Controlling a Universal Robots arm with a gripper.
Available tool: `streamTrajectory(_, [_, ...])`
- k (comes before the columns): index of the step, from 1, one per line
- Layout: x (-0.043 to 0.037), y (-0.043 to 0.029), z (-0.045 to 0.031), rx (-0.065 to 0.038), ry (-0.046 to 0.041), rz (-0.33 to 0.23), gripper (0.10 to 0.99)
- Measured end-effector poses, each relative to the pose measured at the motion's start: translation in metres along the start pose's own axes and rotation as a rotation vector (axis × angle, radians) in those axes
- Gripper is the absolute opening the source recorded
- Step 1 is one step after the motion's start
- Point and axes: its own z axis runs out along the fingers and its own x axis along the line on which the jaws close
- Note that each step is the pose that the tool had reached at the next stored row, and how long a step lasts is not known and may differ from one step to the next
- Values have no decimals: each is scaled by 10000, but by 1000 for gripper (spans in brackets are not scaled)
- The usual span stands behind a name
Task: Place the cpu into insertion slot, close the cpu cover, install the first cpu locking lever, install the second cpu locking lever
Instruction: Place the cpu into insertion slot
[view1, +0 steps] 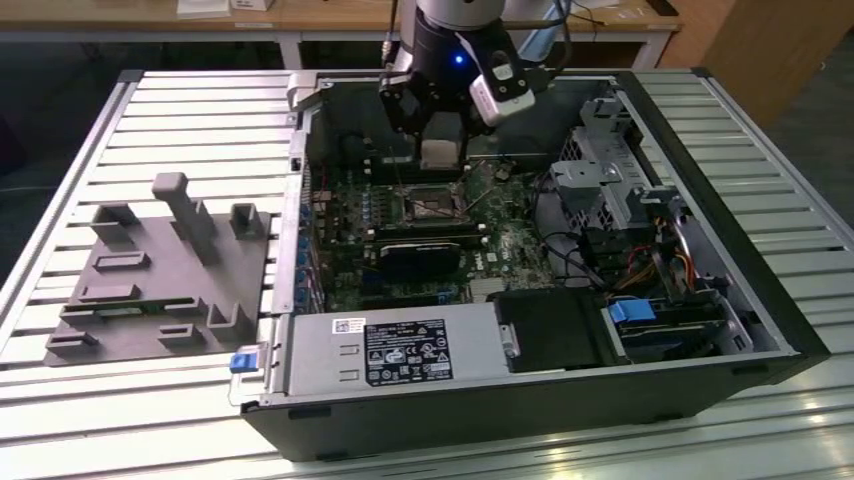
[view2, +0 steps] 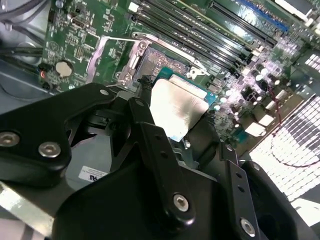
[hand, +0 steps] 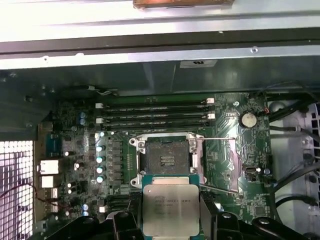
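The small, flat, square cpu with its silvery-grey metal top sits clamped between the two black fingers of the hand, held by opposite edges, top face up and roughly level. It hangs above the green circuit board, just beside the insertion slot, the dark square socket with a pale metal rim, and we judge it not yet seated: the socket floor lies bare in the first wrist view. So the first step, placing the chip, is the one in hand. The cpu cover, a thin silvery metal frame with a large square opening, lies swung open to one side of the socket, and a thin bright locking lever stands free beside it. We judge that seating calls for the chip to be square to the rim, centred over it and lowered flat, with no tilt. The hand's black links hide the chip's near edge, and its underside and the socket's contacts cannot be made out. Nor can we find any corner mark or notch to confirm orientation, or tell how far above the slot the chip hangs. The open black computer case rests on the slatted metal worktop.
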Motion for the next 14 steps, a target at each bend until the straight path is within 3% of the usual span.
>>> streamTrajectory(14, [-1, -3, 34, -16, -214, 2401, 541])
